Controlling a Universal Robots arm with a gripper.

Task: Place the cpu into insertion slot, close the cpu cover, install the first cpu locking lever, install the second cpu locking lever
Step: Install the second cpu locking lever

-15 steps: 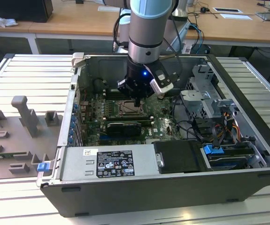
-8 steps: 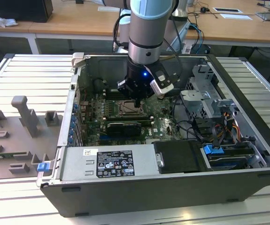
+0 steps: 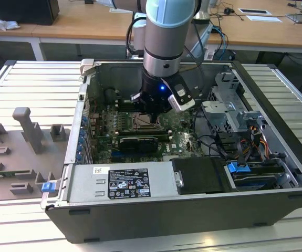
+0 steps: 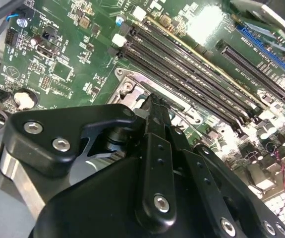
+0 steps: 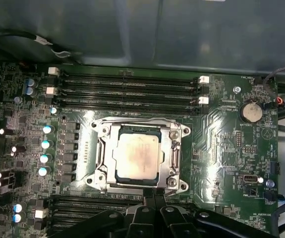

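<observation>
Open computer case (image 3: 277, 157) on a slatted table (image 3: 30, 89), with the green circuit board (image 5: 221, 134) on its floor as landmark. The robot arm (image 3: 164, 37) reaches down over the middle of the board. The insertion slot (image 5: 179, 186) sits at the board's centre between two banks of long black memory slots (image 5: 127, 84). The cpu cover (image 5: 174, 153) lies closed over the slot, framing the cpu (image 5: 138, 154) seated inside. The gripper (image 5: 154, 194), fingers pressed together and holding nothing, hangs at the slot's edge.
</observation>
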